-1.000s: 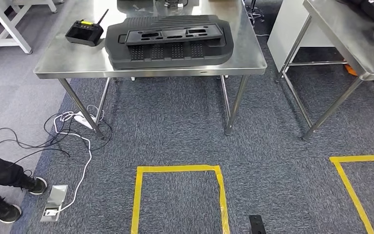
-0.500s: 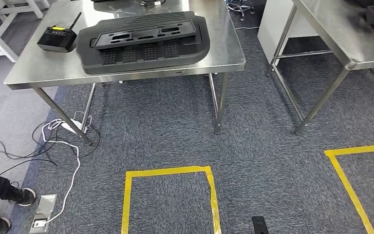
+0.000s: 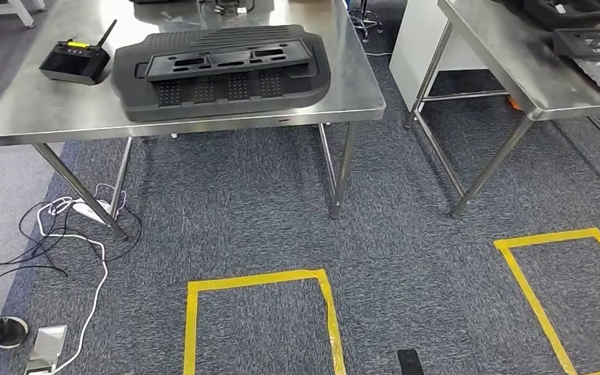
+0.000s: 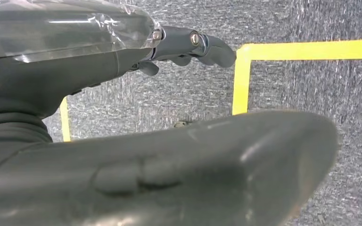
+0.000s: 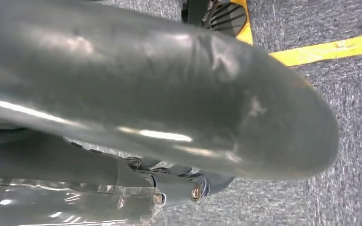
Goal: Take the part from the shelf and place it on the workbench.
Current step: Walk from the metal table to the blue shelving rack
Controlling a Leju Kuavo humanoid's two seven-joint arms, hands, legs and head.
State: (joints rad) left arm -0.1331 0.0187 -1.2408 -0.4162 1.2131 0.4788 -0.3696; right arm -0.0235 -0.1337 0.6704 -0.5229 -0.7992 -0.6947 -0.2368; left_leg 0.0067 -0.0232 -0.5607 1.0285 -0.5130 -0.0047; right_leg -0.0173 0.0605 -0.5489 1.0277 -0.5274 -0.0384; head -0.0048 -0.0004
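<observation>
Whole head view has shifted since the earlier frame: camera moved, things on the worktop [image 3: 62, 117] keep their layout. The worktop sits further left in frame, more of the second steel table [image 3: 516, 70] shows at right, and the person's shoe [image 3: 0, 330] is nearly out at the left edge.

Part [image 3: 219, 70]: big black moulded plastic panel, rounded corners, ribbed far edge, perforated grid patches along its near side, a flatter slotted black piece lying on top. It lies flat on the worktop, near the front edge. Left of the part, apart from it: black handheld remote [image 3: 74, 61] with yellow strip and antenna.

Worktop is brushed stainless on tubular legs. Second table carries dark trays, contents unclear. Floor is grey-blue carpet with yellow tape squares [image 3: 258, 312]; white and black cables [image 3: 70, 226] lie by the worktop's left leg.

Left robot hand [image 4: 188, 47]: smooth grey thumb, dark fingers stretched out over the carpet, holding nothing. Right robot hand [image 5: 179, 188]: thumb blocks the fingers, but it's open and empty.
</observation>
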